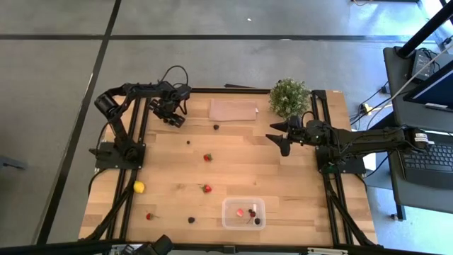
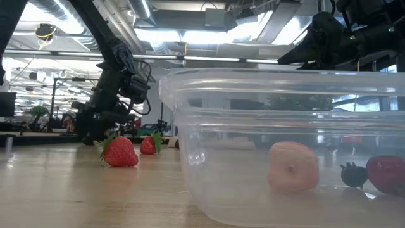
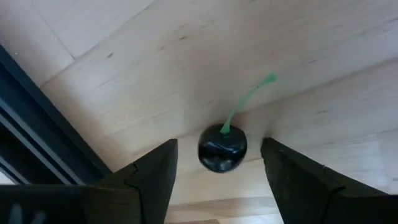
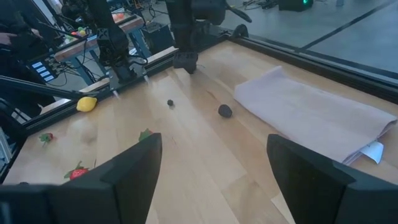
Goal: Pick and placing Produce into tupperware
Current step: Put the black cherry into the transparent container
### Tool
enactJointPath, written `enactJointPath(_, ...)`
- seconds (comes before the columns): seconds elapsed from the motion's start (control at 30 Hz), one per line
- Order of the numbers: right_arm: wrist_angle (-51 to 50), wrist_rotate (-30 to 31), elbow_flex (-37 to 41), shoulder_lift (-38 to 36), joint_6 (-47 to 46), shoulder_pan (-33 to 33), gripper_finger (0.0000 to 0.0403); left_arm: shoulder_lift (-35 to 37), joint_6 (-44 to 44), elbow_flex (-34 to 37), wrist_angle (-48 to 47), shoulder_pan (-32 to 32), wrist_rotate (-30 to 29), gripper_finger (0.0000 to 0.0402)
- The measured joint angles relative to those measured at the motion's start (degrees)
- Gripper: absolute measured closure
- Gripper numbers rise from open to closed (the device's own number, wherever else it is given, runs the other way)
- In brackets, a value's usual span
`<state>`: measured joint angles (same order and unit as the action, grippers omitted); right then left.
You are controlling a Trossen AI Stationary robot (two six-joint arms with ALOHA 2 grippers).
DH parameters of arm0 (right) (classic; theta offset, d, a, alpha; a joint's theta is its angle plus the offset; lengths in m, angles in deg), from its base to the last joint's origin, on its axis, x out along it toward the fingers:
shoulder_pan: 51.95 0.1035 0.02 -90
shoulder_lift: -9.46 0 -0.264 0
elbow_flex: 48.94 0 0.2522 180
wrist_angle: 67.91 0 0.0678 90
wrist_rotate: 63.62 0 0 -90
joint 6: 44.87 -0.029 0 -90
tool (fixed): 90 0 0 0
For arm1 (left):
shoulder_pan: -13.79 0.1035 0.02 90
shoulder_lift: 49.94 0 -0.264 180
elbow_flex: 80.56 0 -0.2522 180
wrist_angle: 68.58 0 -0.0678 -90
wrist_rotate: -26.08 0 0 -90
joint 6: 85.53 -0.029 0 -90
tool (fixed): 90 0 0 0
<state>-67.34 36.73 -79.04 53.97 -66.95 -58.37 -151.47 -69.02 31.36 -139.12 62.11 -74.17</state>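
Tupperware sitting nearest low camera, by bench's near edge, holding pale piece, red piece, dark berry. Black cherry lying between left gripper fingers near far-left corner; jaws standing partly open, gripping nothing. Best lowering until fingers are straddling fruit body, not green stem, then closing gently. Right gripper waiting wide open, empty, beside potted plant. Strawberries, berries, lemon lying scattered across wooden bench; brownish sheet resting at far edge. Grey floor, desks surrounding.
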Motion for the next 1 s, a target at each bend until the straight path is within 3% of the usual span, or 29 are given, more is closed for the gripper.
enactJointPath(0.5, 0.0, 0.0, 0.0, 0.0, -0.2, 0.0, 0.0111, -0.2, -0.6, 0.2, 1.5, 0.0, -0.3, 0.0178)
enactJointPath(1.0, 0.0, 0.0, 0.0, 0.0, 0.0, 0.0, 0.0111, -0.3, -1.9, 0.3, 2.2, -0.4, 0.5, 0.0295)
